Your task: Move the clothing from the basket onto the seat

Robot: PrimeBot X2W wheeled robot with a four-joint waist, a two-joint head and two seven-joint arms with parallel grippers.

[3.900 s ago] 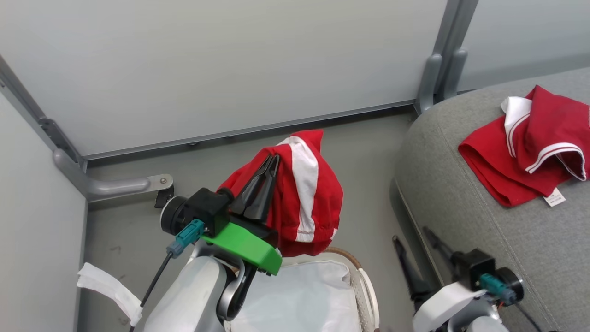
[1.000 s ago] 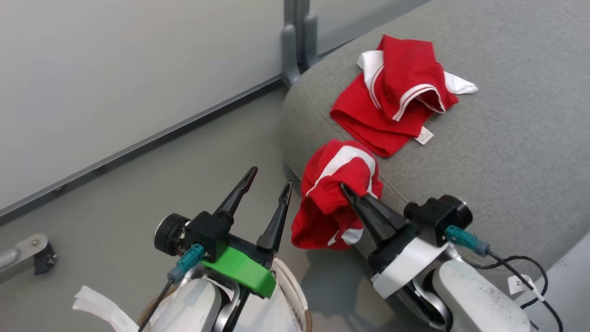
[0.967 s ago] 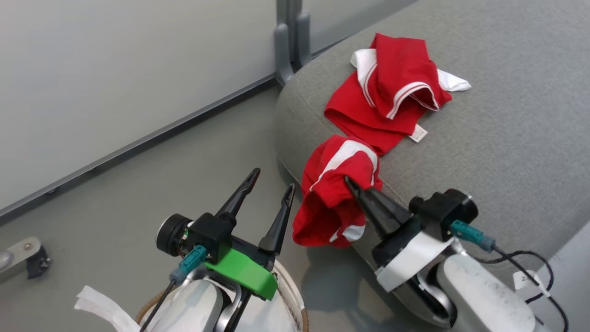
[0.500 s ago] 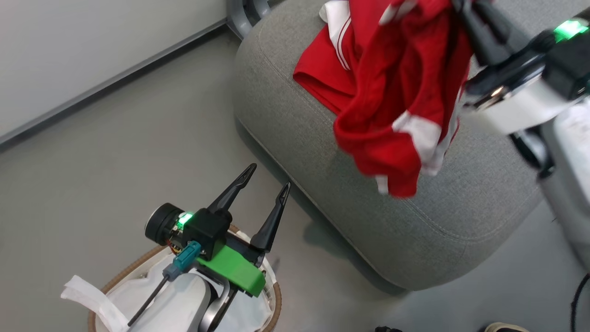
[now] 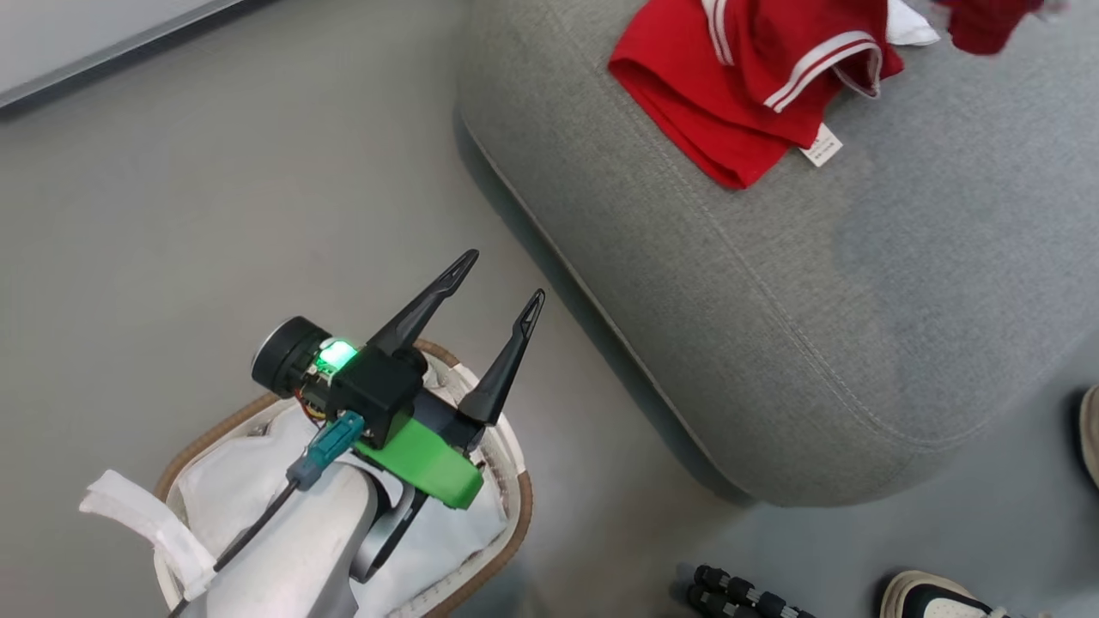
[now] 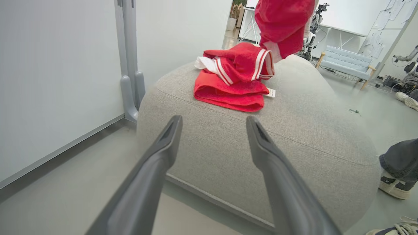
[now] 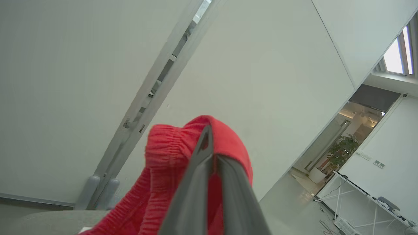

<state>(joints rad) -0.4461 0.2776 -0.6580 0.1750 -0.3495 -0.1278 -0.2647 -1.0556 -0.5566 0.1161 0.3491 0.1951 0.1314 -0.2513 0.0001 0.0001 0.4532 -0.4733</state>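
Clothing [image 6: 284,26] lifted higher; top cut off.

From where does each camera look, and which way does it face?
Head view: from the head, down on the floor, basket and seat; the open left gripper and forearm show.
Left wrist view: low, along the left gripper toward the folded garment.
Right wrist view: tilted up at the wall; right gripper shut on the hanging garment.
Head and left wrist views share the folded garment on the seat.
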